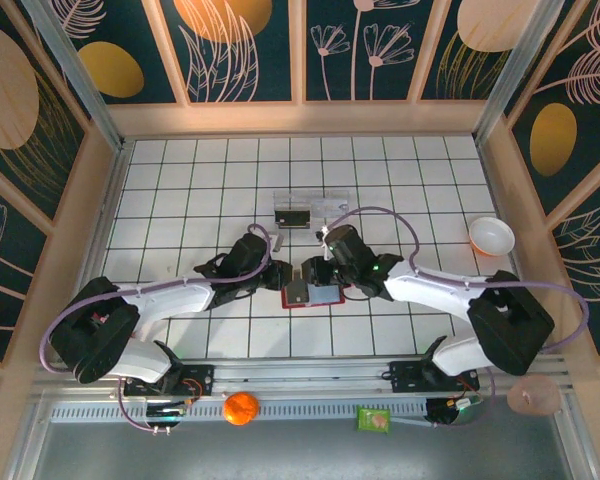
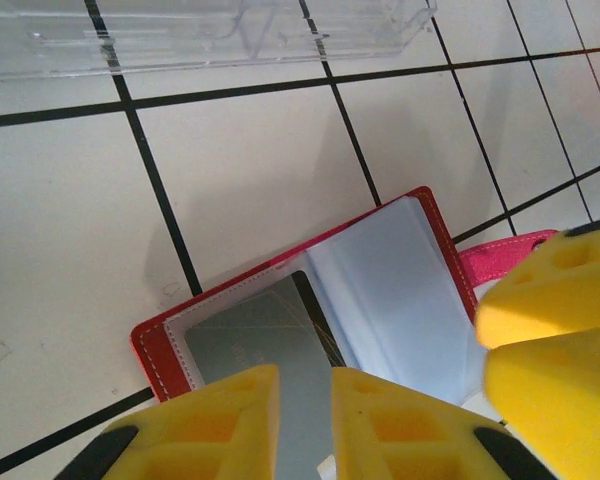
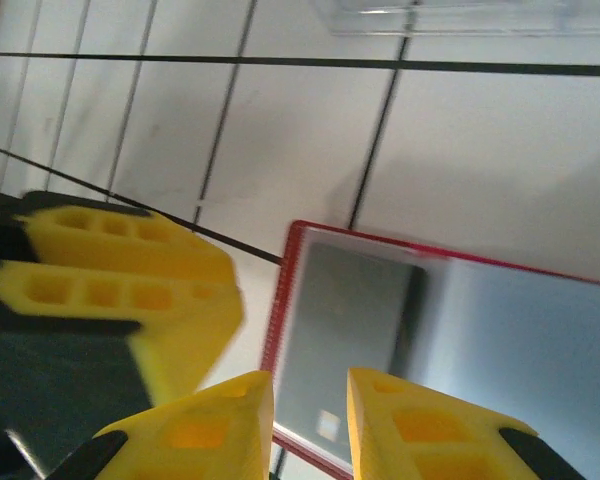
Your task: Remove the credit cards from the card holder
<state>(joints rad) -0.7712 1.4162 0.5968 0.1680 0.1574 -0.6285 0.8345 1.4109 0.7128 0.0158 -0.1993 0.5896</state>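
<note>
The red card holder (image 1: 325,296) lies open on the white tiles, its pale blue inside (image 2: 400,290) facing up. A silvery grey credit card (image 2: 250,335) sits in its left page (image 3: 355,320). My left gripper (image 2: 305,385) hovers by that card's far end, jaws a narrow gap apart with the card's flat face showing between them. My right gripper (image 3: 310,390) stands over the same card from the other side, open with a slightly wider gap. Both grippers meet at the holder (image 1: 283,277) (image 1: 315,272). A dark credit card (image 1: 295,217) lies in the clear tray (image 1: 330,205).
The clear plastic tray (image 2: 180,35) lies just beyond the holder. A white bowl (image 1: 491,236) sits at the right. An orange (image 1: 241,408) and a green packet (image 1: 374,419) rest on the near rail by the arm bases.
</note>
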